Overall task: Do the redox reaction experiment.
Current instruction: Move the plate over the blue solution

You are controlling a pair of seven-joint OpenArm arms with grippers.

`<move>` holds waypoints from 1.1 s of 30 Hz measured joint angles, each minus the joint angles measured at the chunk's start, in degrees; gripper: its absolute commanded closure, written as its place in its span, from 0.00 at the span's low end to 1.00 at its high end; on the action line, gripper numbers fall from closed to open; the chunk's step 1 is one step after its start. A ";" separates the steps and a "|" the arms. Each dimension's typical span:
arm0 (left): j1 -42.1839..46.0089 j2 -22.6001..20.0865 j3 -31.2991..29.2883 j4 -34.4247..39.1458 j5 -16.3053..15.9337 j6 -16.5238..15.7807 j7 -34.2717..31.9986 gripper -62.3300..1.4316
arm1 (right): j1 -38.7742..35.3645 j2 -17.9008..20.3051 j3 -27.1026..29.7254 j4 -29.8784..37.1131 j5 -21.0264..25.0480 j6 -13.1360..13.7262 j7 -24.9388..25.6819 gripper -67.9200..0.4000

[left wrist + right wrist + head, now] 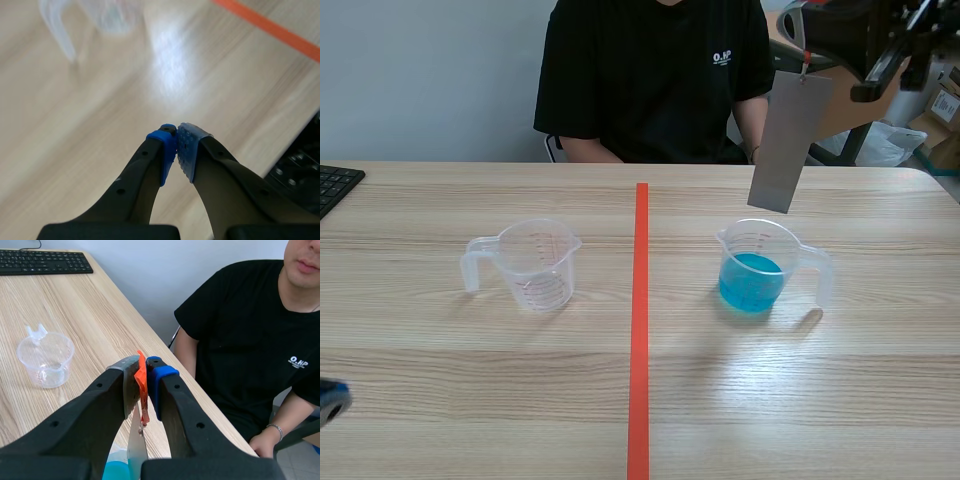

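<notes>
Two fingers of the right gripper (pixel 145 374) pinched an orange-red tag (pixel 142 390). From that tag a grey metal strip (pixel 788 140) hung down under the gripper, its lower end just above the rim of the cup of blue liquid (pixel 756 272) and clear of the liquid. Only the right wrist view showed the tag clamped between the pads. Only the scene view showed the strip's full length, and the empty cup (pixel 528 265) standing well apart across the tape line (pixel 640 330). The right arm was raised at the far right corner. The left gripper (pixel 177 140) hung low over the bare table (pixel 75 150), its fingers closed on nothing with the pads meeting.
</notes>
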 measured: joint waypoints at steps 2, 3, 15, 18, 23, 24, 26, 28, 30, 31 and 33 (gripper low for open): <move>-4.70 -1.49 1.22 0.37 0.02 -2.40 -0.09 0.91 | 0.00 -0.02 0.00 0.00 0.00 0.00 -0.02 0.97; -7.19 -1.95 2.19 0.42 0.04 -3.19 -0.07 0.91 | 0.00 0.00 0.00 0.00 0.00 0.00 0.00 0.97; -38.29 0.59 25.46 0.42 7.10 -5.44 4.94 0.91 | 0.00 0.00 0.00 0.00 0.00 0.00 -0.02 0.97; -44.94 4.81 30.18 0.42 9.75 -5.44 7.54 0.91 | 0.00 0.00 0.00 0.00 0.00 0.00 -0.02 0.97; -53.53 12.33 36.50 0.20 12.85 -5.46 12.00 0.91 | 0.00 0.00 0.00 0.00 0.00 0.00 -0.02 0.97; -54.95 14.08 37.44 -0.35 13.35 -5.46 12.74 0.91 | 0.00 0.00 0.00 0.00 0.00 0.00 -0.02 0.97; -57.81 17.84 39.19 -2.36 14.91 -5.68 14.60 0.91 | 0.00 0.00 0.00 0.00 0.00 0.00 0.00 0.97; -60.33 21.44 40.81 -5.86 16.90 -5.95 14.97 0.91 | 0.00 0.00 0.00 0.00 0.00 0.00 -0.02 0.97; -62.42 24.63 42.21 -9.84 19.08 -6.82 15.43 0.91 | 0.00 0.00 0.00 0.00 0.00 0.00 0.00 0.97; -63.23 26.14 42.77 -11.80 20.31 -6.97 15.50 0.91 | 0.00 0.00 0.00 0.00 0.00 0.00 -0.02 0.97; -64.67 29.00 43.45 -15.45 21.64 -7.17 15.43 0.91 | 0.00 0.00 0.00 0.00 0.00 0.00 0.00 0.97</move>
